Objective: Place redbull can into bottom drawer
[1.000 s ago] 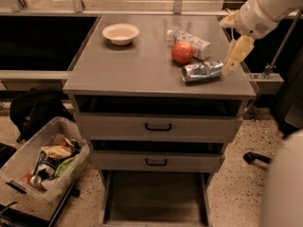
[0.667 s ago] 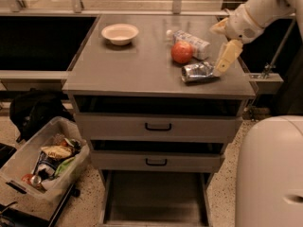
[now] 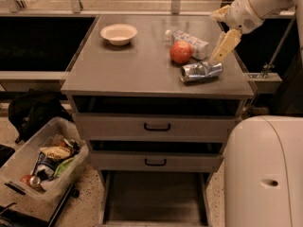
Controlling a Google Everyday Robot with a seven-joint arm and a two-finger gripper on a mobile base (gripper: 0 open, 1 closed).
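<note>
The redbull can (image 3: 200, 71) lies on its side on the grey cabinet top (image 3: 128, 65), near the front right. My gripper (image 3: 221, 50) hangs just above and to the right of the can, its cream fingers (image 3: 225, 44) pointing down towards the can's right end. The bottom drawer (image 3: 154, 195) is pulled out at floor level, showing a plain dark-grey floor with nothing in it.
A red apple (image 3: 181, 52) and a clear plastic bottle (image 3: 190, 41) lie just behind the can. A white bowl (image 3: 119, 33) stands at the back left. Two upper drawers with black handles (image 3: 156, 126) are closed. A plastic bin of trash (image 3: 45, 167) sits on the floor left. My white base (image 3: 265, 169) fills the lower right.
My gripper has moved left towards the can's right end. My white base now shows more at the lower right. The can has not moved.
</note>
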